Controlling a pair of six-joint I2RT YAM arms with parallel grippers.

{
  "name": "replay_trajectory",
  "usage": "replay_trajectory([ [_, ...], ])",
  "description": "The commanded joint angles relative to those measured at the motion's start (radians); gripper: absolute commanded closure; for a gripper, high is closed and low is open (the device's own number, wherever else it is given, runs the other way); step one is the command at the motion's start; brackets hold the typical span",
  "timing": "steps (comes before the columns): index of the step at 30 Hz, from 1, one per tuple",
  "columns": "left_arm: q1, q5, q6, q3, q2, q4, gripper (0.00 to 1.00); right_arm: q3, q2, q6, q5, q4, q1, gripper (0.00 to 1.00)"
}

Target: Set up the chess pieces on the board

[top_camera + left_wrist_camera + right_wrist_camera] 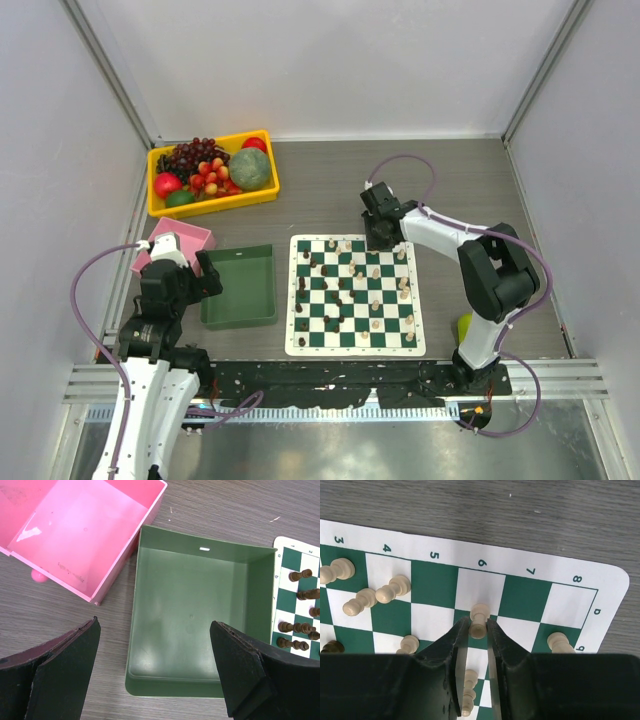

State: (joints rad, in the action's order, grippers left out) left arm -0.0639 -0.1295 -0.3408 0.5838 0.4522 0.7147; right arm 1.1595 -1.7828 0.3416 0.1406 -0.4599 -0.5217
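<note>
The green-and-white board (300, 345) lies in the middle of the table with dark and cream chess pieces (350, 270) scattered over it. My right gripper (380, 238) is at the board's far edge. In the right wrist view it (478, 625) is shut on a cream pawn (479, 615) near the file marked 6; I cannot tell whether the pawn touches the board (520, 560). Other cream pieces (392, 587) stand nearby. My left gripper (155, 625) is open and empty above the left rim of the green tray (190, 595), left of the board (282, 542).
A pink box (178, 243) sits left of the green tray (240, 287). A yellow bin (212, 172) of fruit stands at the back left. A yellow-green object (464, 325) lies by the right arm's base. Dark pieces (300, 575) stand at the board's left edge.
</note>
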Motion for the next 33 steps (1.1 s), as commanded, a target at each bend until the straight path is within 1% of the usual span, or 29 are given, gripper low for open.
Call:
replay_trajectory([
  [1,0.001,0.005,-0.007,0.011,0.002,-0.040,0.01,0.043,0.002,-0.010,0.025,0.003,-0.003,0.77],
  [2,0.003,0.005,-0.006,0.013,0.003,-0.040,0.01,0.043,0.006,-0.010,0.025,0.001,-0.004,0.81],
  [4,0.003,0.007,-0.007,0.011,0.003,-0.040,0.01,0.043,0.022,-0.012,0.037,0.000,-0.001,0.83],
  [7,0.003,0.010,-0.007,0.011,0.005,-0.040,0.01,0.042,0.043,-0.009,0.059,0.001,0.008,0.83],
  [12,0.003,0.008,-0.007,0.013,0.003,-0.040,0.01,0.029,0.082,-0.003,0.074,0.017,0.063,0.83],
  [19,0.001,0.004,-0.007,0.013,0.000,-0.040,0.01,0.005,0.085,-0.006,0.079,0.026,0.129,0.83],
  [33,0.003,0.005,-0.007,0.011,0.002,-0.040,0.01,-0.050,0.082,-0.001,0.088,0.040,0.149,0.83],
])
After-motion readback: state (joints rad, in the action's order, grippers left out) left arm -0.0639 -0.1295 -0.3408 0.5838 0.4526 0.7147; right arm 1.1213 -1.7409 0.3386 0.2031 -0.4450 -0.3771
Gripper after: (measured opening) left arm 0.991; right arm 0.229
